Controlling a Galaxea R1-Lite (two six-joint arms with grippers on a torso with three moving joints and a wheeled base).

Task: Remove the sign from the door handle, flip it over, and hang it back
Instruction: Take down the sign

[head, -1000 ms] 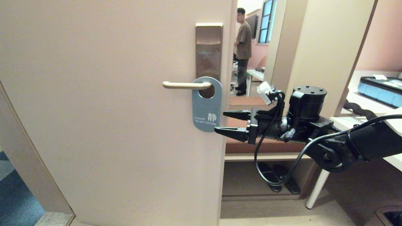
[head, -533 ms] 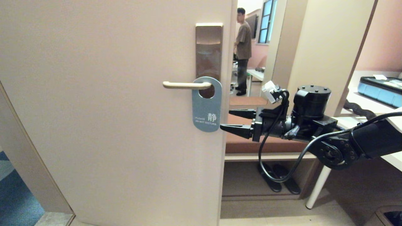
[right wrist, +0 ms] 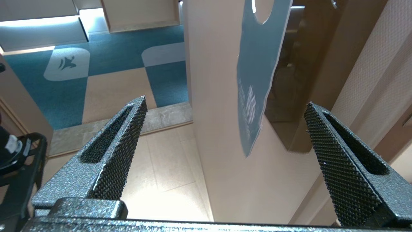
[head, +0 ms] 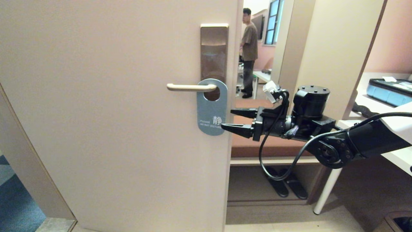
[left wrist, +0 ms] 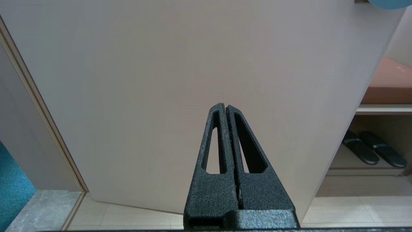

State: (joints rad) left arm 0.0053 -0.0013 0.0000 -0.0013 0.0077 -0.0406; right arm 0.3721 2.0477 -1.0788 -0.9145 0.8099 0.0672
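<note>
since half a second ago the right gripper [head: 232, 120] has edged left, jaws apart, its nearer fingertip at the sign's [head: 211, 111] right edge on the door handle [head: 190, 87]; left gripper [left wrist: 227, 108] pressed together facing the beige door [head: 112, 129]; a person [head: 248, 51] stands far beyond

Beige door [head: 112, 112] fills the left of the head view, standing open, with blue carpet [head: 16, 206] and a grey stone threshold [head: 54, 224] at its lower left. Past its edge: a reddish-brown bench top [head: 273, 149] over a low shelf holding dark slippers [head: 286, 187], pale tiled floor [head: 283, 222], and a white desk [head: 379, 109] on the right carrying a blue tray [head: 391, 93]. Further back, a person [head: 248, 51] stands in a pink-walled room beside a window [head: 273, 21]; the right wrist view shows blue and beige checked carpet [right wrist: 106, 80] outside.
</note>
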